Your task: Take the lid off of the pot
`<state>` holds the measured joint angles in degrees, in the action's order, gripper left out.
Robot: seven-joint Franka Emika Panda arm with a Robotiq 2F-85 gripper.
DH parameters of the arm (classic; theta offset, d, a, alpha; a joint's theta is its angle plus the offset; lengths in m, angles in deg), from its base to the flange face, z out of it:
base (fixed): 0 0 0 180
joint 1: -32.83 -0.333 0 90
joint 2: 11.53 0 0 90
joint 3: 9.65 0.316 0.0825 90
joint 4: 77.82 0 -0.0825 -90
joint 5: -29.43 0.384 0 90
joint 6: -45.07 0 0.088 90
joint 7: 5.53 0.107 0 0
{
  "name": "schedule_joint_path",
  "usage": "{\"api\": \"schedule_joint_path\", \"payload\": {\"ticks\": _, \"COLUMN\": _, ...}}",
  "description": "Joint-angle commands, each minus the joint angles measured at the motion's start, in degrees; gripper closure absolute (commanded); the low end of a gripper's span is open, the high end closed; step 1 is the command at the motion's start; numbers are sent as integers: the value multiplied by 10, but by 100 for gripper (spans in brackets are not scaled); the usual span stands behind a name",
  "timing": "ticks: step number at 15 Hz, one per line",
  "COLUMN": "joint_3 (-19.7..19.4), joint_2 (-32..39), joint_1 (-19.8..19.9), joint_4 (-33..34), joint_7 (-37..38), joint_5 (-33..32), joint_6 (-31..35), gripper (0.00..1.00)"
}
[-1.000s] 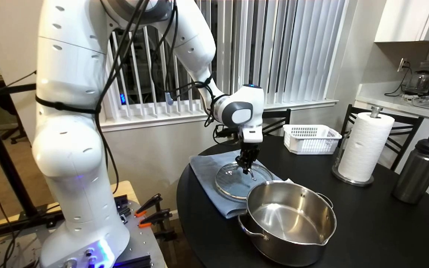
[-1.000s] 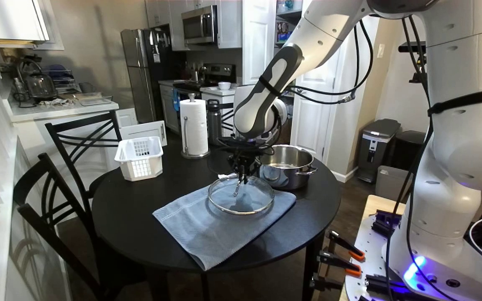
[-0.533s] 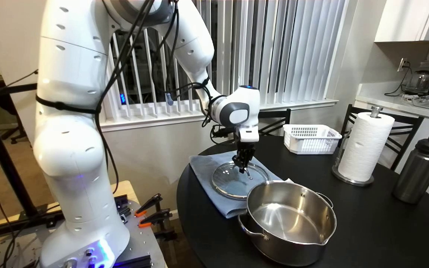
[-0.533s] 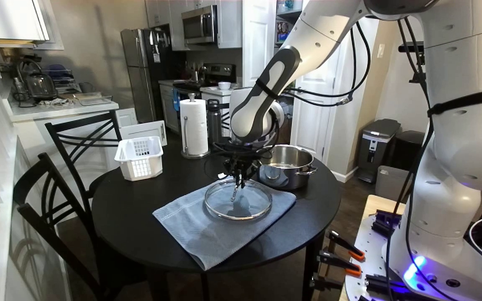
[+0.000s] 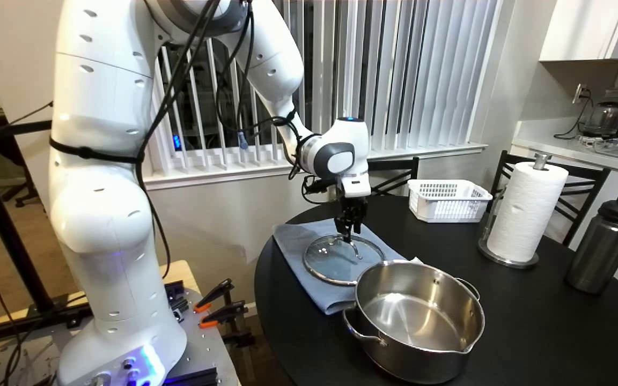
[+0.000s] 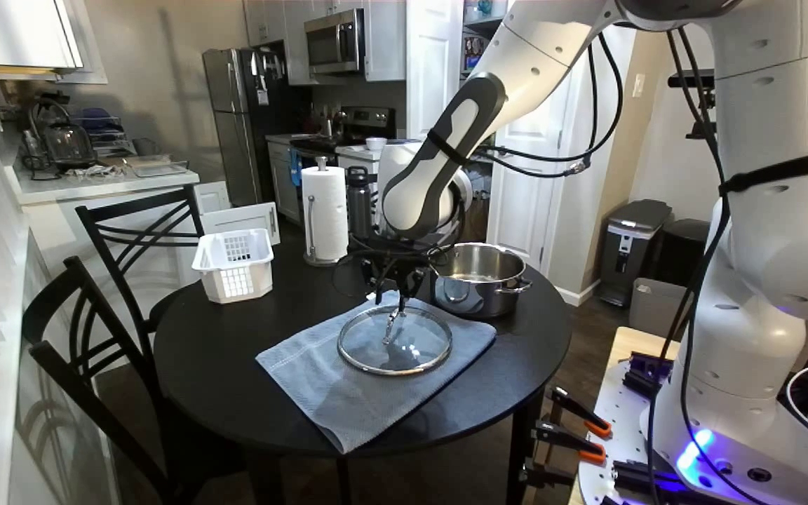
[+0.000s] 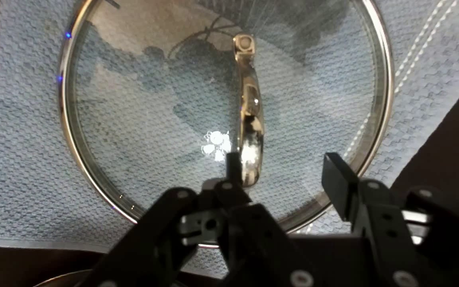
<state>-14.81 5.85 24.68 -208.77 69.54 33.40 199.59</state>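
The lid (image 5: 328, 265) is a clear glass disc with a thin metal rim and an arched metal handle. It lies flat on the blue-grey cloth (image 6: 348, 410), beside the pot, in both exterior views; it also shows in the wrist view (image 7: 134, 119). The shiny steel pot (image 5: 411, 362) stands uncovered, its inside bare; it shows too in an exterior view (image 6: 470, 298). My gripper (image 7: 285, 175) is open at the lid's handle (image 7: 250, 131). One finger is close beside the handle, the other well apart from it; whether the near finger touches cannot be told. Nothing is gripped.
On the black round table (image 6: 236, 379) stand a white basket (image 5: 446, 201), a paper towel roll (image 5: 526, 214) and a dark metal bottle (image 5: 604, 244). Black chairs (image 6: 88, 330) stand around it. The pot's side handle (image 5: 360, 332) points toward the robot base.
The lid has come down a little and sideways, away from the pot, and now rests flat on the cloth. The gripper, earlier closed at its handle, has opened and let go.
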Motion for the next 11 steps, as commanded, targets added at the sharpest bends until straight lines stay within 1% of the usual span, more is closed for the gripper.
{"api": "schedule_joint_path", "payload": {"ticks": 1, "joint_3": 2, "joint_2": -29, "joint_1": 12, "joint_4": -9, "joint_7": -2, "joint_5": 13, "joint_6": 5, "gripper": 14}}
{"api": "schedule_joint_path", "payload": {"ticks": 2, "joint_3": 2, "joint_2": -9, "joint_1": 7, "joint_4": 2, "joint_7": 0, "joint_5": 1, "joint_6": -1, "gripper": 32}}
{"api": "schedule_joint_path", "payload": {"ticks": 4, "joint_3": 2, "joint_2": -16, "joint_1": 10, "joint_4": 2, "joint_7": 0, "joint_5": 1, "joint_6": -1, "gripper": 19}}
{"api": "schedule_joint_path", "payload": {"ticks": 5, "joint_3": 1, "joint_2": -18, "joint_1": 11, "joint_4": 2, "joint_7": 0, "joint_5": 1, "joint_6": -1, "gripper": 15}}
{"api": "schedule_joint_path", "payload": {"ticks": 11, "joint_3": 2, "joint_2": -18, "joint_1": 11, "joint_4": 2, "joint_7": 0, "joint_5": 2, "joint_6": -1, "gripper": 14}}
